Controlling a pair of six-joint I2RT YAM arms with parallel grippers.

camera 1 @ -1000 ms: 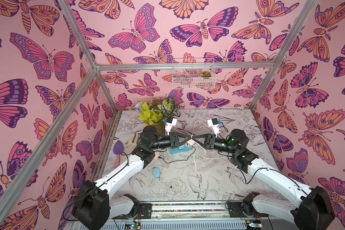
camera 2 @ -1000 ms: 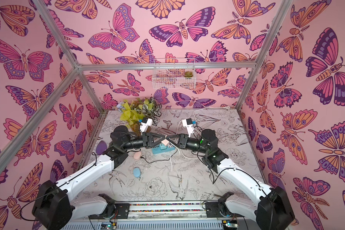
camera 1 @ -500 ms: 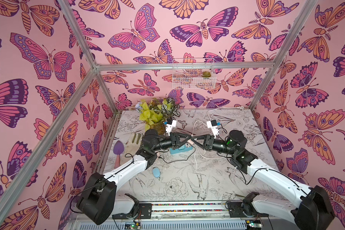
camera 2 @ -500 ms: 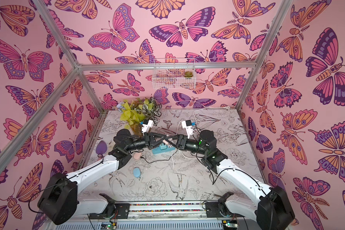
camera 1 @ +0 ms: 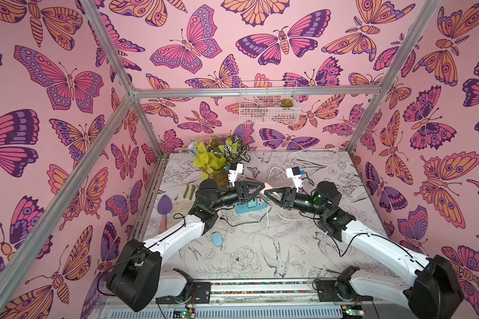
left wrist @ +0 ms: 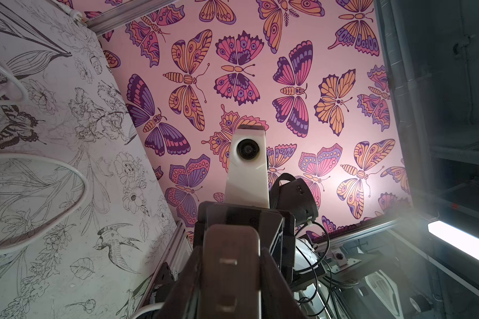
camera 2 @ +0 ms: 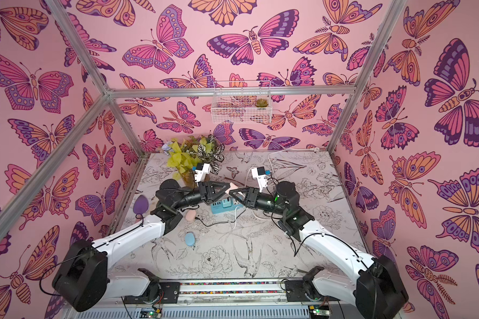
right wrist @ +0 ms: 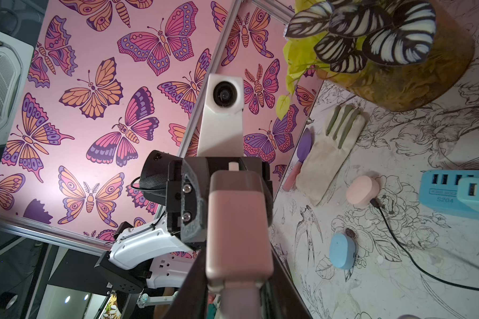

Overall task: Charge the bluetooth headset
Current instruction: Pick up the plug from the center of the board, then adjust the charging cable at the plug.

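The bluetooth headset's pink case (right wrist: pixel 238 221) is an oblong box with a hinge seam, held in the air between both arms. In both top views it shows as a pink tip (camera 1: pixel 266 184) (camera 2: pixel 232 188) above the blue power strip (camera 1: pixel 249 206) (camera 2: pixel 224 205). My left gripper (camera 1: pixel 261 189) (camera 2: pixel 227 190) (left wrist: pixel 233 279) is shut on one end, where the case (left wrist: pixel 233 248) looks brown in shadow. My right gripper (camera 1: pixel 266 191) (camera 2: pixel 235 193) (right wrist: pixel 239 279) is shut on the other end. A black cable (right wrist: pixel 393 232) runs from a round pink pod (right wrist: pixel 362 190) on the table.
A blue oval pod (camera 1: pixel 217 239) (right wrist: pixel 343 250) lies near the left forearm. A glove (right wrist: pixel 329 154), a purple trowel (camera 1: pixel 165 205) and a potted plant (camera 1: pixel 219 160) stand at the back left. A white cable (camera 1: pixel 268 218) loops from the strip. A wire basket (camera 1: pixel 268 109) hangs on the back wall.
The right jaws loosened and closed again on the pink case. Both gripper tips pressed closer together half a second ago and now sit slightly apart, with the pink end showing again.
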